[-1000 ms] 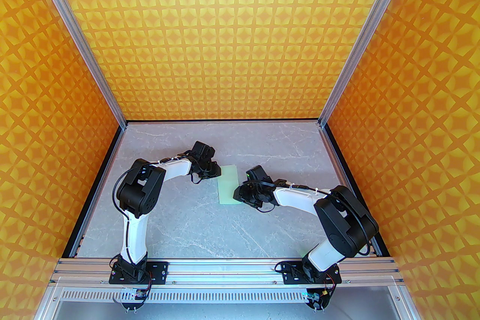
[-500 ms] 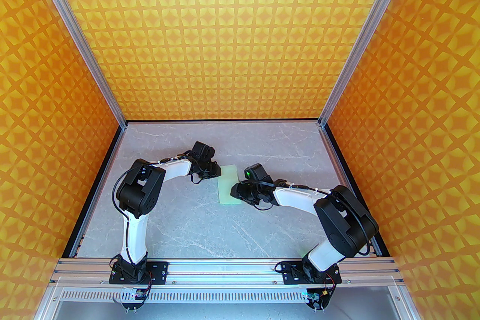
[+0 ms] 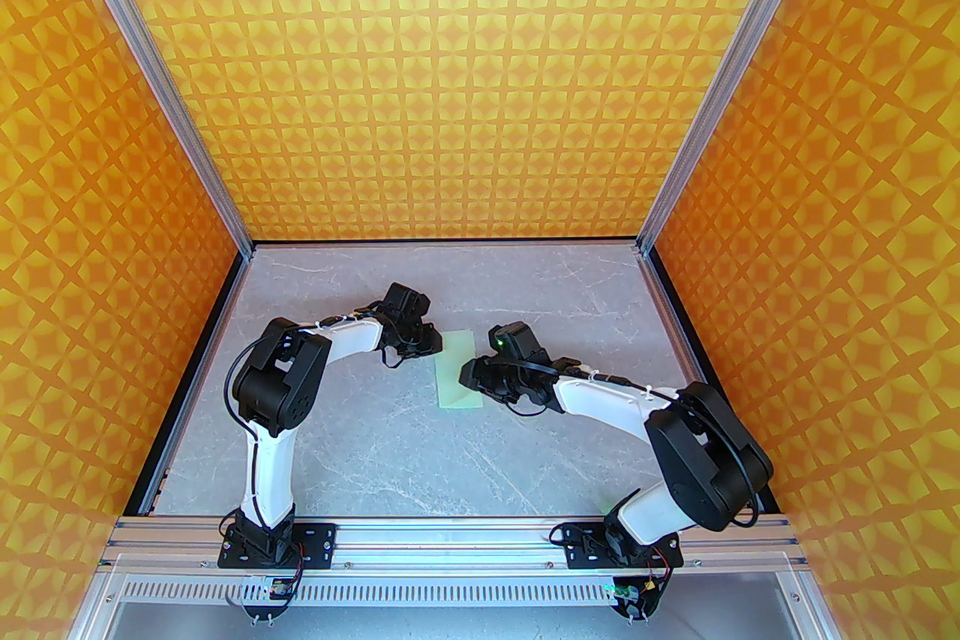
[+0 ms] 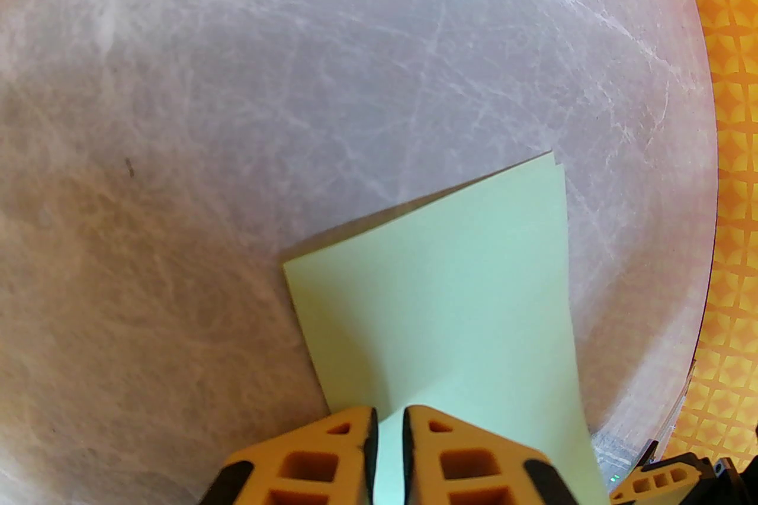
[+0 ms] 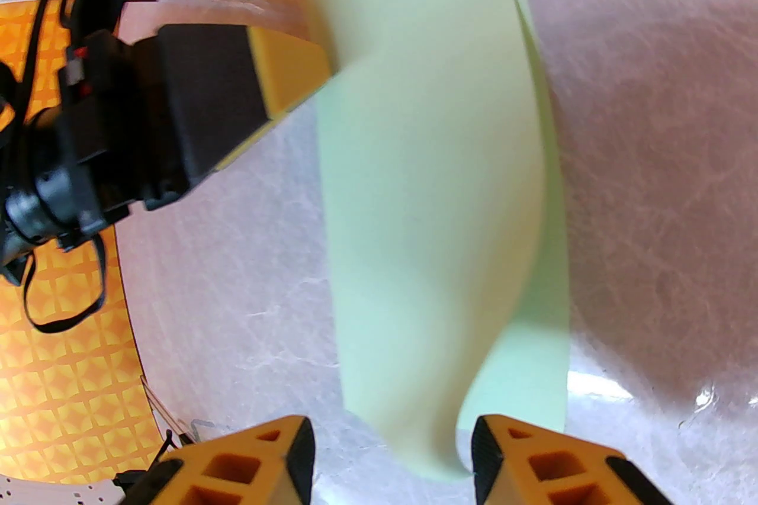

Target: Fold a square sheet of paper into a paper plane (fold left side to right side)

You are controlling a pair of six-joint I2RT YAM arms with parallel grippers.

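The sheet of paper (image 3: 456,373) lies at about the centre of the desk (image 3: 360,457), midway between its left and right edges. I read it as folded in half: a pale mint-green rectangle with its long sides running toward the far edge. Two layers show, slightly offset along the right side, and the upper layer bows up off the lower one at the near end.

The left tool (image 4: 389,449) has its jaws almost together, pressing down on the sheet's left edge close to the far-left corner. The right tool (image 5: 388,467) has its jaws wide, one on each side of the sheet's near end; I cannot confirm contact.

The desk is grey marble-patterned. Orange patterned walls (image 3: 480,59) and aluminium frame posts (image 3: 217,172) enclose it on three sides.
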